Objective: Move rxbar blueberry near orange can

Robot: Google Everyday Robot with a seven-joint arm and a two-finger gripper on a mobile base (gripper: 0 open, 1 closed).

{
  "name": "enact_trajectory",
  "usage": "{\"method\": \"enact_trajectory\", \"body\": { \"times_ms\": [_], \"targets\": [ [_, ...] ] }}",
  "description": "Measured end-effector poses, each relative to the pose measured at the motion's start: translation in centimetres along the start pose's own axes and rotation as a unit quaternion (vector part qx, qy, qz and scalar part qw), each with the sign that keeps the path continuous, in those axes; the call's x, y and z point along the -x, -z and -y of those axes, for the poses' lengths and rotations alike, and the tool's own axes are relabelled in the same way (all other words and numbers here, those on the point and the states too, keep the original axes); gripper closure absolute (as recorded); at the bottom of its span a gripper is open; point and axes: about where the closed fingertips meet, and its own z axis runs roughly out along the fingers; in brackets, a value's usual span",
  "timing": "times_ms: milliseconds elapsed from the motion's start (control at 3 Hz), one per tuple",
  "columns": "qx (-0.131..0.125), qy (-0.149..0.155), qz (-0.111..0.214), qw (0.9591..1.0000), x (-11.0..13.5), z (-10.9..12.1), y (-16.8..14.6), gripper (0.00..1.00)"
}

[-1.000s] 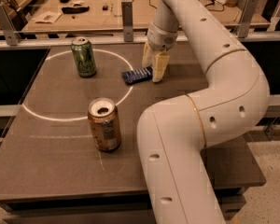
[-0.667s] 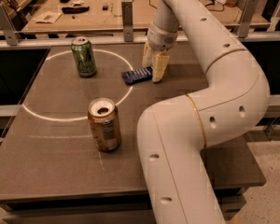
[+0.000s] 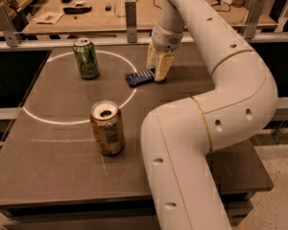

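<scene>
A flat dark navy-blue snack bar wrapper [image 3: 139, 76] lies on the grey-brown worktop [image 3: 48, 152], right of centre towards the far side, on a painted white ring [image 3: 43, 120]; its white print is unreadable. The copper-orange metal can [image 3: 107, 128], open-topped with a pale label patch, stands nearer and to the left. A green can [image 3: 86, 59] stands far left. The white arm [image 3: 221, 56] arches over, its cream claw [image 3: 157, 75] pointing down at the bar's right end. I cannot tell whether the claw grips the bar.
</scene>
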Motion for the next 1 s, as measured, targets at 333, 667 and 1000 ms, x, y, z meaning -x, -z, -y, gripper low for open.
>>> {"method": "enact_trajectory", "body": {
  "times_ms": [333, 667, 1000],
  "targets": [
    [0.0, 0.0, 0.0, 1.0, 0.0, -0.02, 0.03, 0.56],
    [0.0, 0.0, 0.0, 1.0, 0.0, -0.05, 0.09, 0.56],
    [0.0, -0.001, -0.001, 1.0, 0.02, -0.07, 0.18, 0.58]
  ]
}}
